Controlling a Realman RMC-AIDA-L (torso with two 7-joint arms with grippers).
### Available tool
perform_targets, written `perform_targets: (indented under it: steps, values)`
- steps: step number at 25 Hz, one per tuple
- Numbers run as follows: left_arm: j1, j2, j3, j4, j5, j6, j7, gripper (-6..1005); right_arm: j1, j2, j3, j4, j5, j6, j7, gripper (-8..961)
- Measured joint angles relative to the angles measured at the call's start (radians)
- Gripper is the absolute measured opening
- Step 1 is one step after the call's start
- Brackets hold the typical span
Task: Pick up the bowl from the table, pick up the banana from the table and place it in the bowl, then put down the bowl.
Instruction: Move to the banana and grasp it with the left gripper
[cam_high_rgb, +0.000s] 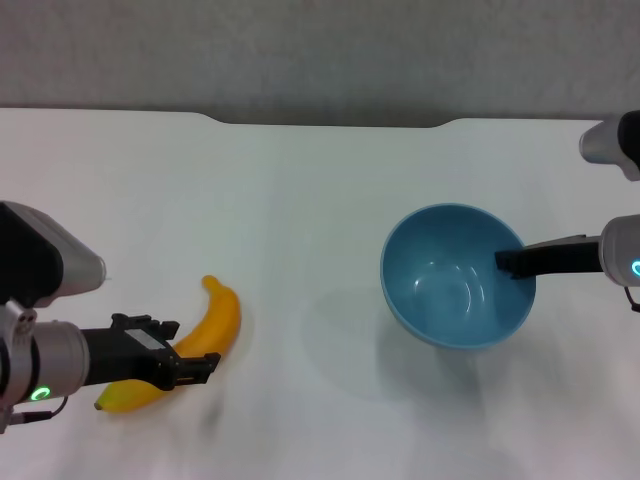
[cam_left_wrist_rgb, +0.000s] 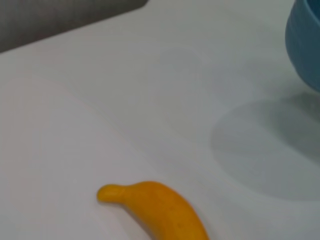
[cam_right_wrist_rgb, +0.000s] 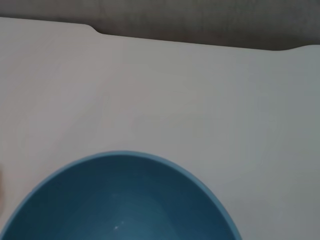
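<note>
The light-blue bowl (cam_high_rgb: 450, 285) hangs above the white table (cam_high_rgb: 300, 200), its shadow cast to its left. My right gripper (cam_high_rgb: 512, 262) is shut on the bowl's right rim. The right wrist view shows the bowl's inside (cam_right_wrist_rgb: 120, 205). The yellow-orange banana (cam_high_rgb: 222, 318) lies at the front left, stem pointing away from me. My left gripper (cam_high_rgb: 183, 350) is open above the banana's middle, not holding it. The left wrist view shows the banana's stem end (cam_left_wrist_rgb: 155, 207) and the bowl's edge (cam_left_wrist_rgb: 305, 45).
The table's far edge has a shallow notch (cam_high_rgb: 335, 122) with a grey wall behind it. Bare white tabletop lies between the banana and the bowl.
</note>
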Motion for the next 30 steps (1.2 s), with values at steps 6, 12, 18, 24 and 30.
perform_targets:
  steps: [6, 12, 18, 24, 30]
  values:
    - [-0.026, 0.0, 0.0, 0.072, -0.043, 0.065, 0.054, 680, 0.0, 0.001, -0.008, 0.008, 0.0, -0.001, 0.0, 46]
    - [-0.071, 0.002, -0.002, 0.152, -0.063, 0.111, 0.063, 677, 0.0, 0.001, -0.011, 0.017, 0.018, 0.004, -0.011, 48]
    - [-0.106, 0.003, -0.006, 0.216, -0.063, 0.112, 0.063, 674, -0.003, 0.0, -0.012, 0.021, 0.045, 0.0, -0.026, 51]
    - [-0.108, 0.003, -0.011, 0.217, -0.063, 0.116, 0.066, 671, -0.003, -0.002, -0.012, 0.021, 0.045, 0.001, -0.026, 54]
    - [-0.106, 0.004, -0.011, 0.223, -0.058, 0.113, 0.066, 667, -0.006, -0.001, -0.006, 0.023, 0.047, 0.01, -0.034, 56]
